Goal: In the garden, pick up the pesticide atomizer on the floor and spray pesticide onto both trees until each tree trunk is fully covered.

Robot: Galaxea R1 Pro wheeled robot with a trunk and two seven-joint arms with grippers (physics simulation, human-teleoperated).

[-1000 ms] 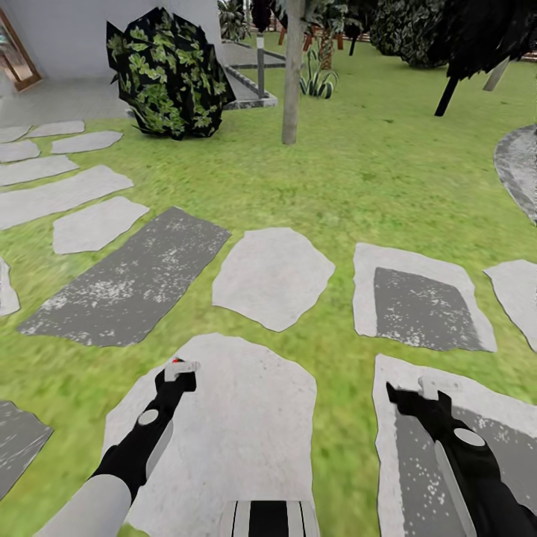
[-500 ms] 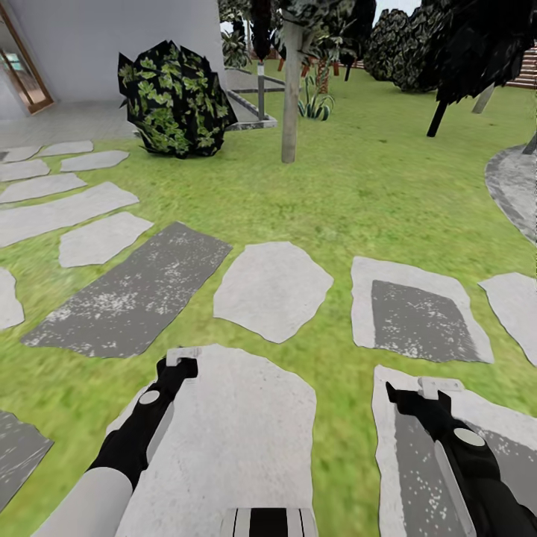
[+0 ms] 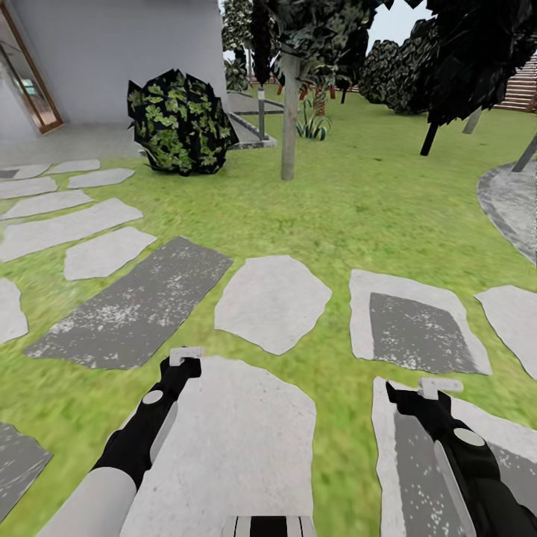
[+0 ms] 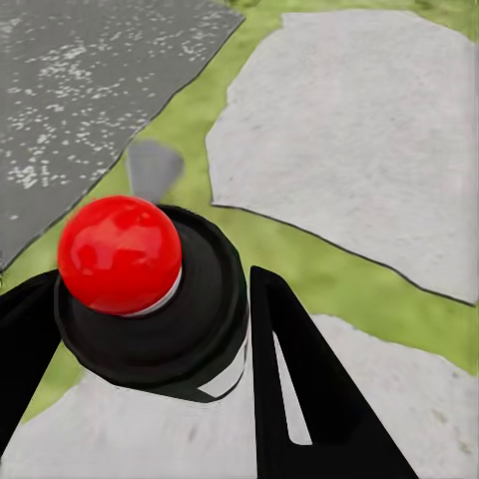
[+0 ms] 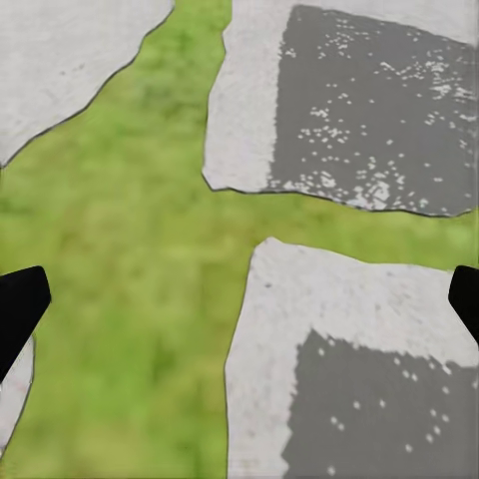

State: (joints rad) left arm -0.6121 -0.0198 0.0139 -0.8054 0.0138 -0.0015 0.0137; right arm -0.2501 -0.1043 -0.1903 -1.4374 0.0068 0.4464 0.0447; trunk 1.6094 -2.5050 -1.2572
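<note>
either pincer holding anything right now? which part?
Left pincer is shut on the sprayer, fingers on either side of its black body below the red knob. Right pincer is open over grass and paving stones, holding nothing.

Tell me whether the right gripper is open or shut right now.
Open. In the right wrist view the right gripper's fingertips sit far apart with nothing between them.

No readable text, labels or numbers anywhere.
</note>
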